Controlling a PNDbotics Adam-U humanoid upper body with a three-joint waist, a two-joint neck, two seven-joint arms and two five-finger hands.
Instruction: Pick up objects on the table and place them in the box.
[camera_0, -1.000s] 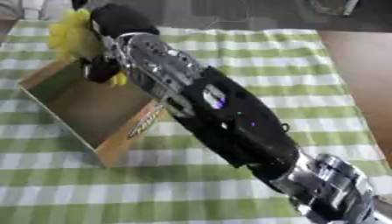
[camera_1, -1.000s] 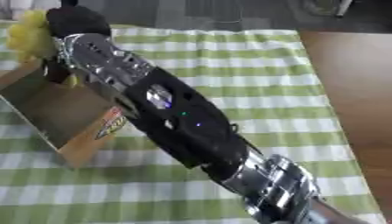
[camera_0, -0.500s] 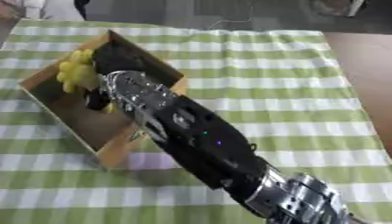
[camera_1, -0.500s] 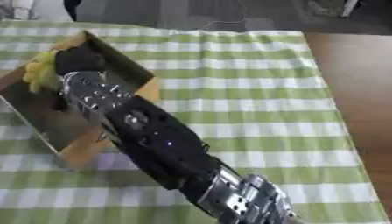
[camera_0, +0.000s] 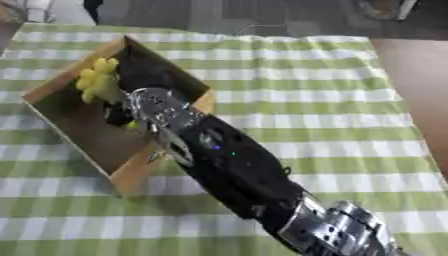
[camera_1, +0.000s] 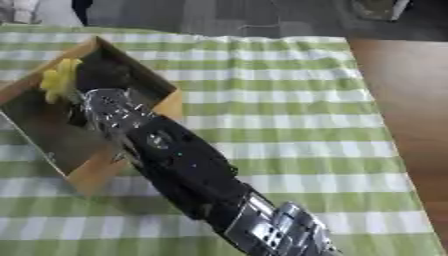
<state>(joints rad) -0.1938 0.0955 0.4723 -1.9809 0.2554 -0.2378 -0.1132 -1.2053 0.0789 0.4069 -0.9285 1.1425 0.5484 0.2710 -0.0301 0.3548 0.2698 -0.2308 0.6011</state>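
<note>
Right hand over the box, yellow object going in

The right hand (camera_0: 140, 82) reaches toward ten o'clock from the lower right, hanging over the cardboard box (camera_0: 54, 86); the yellow object (camera_0: 96, 82) sits at the hand's nine o'clock, inside the box's far end on the green checked cloth (camera_0: 306, 100); whether the fingers pinch it or have spread, I cannot tell; it looks soft, light and lumpy, probably best taken round its middle; left hand unseen.
</note>
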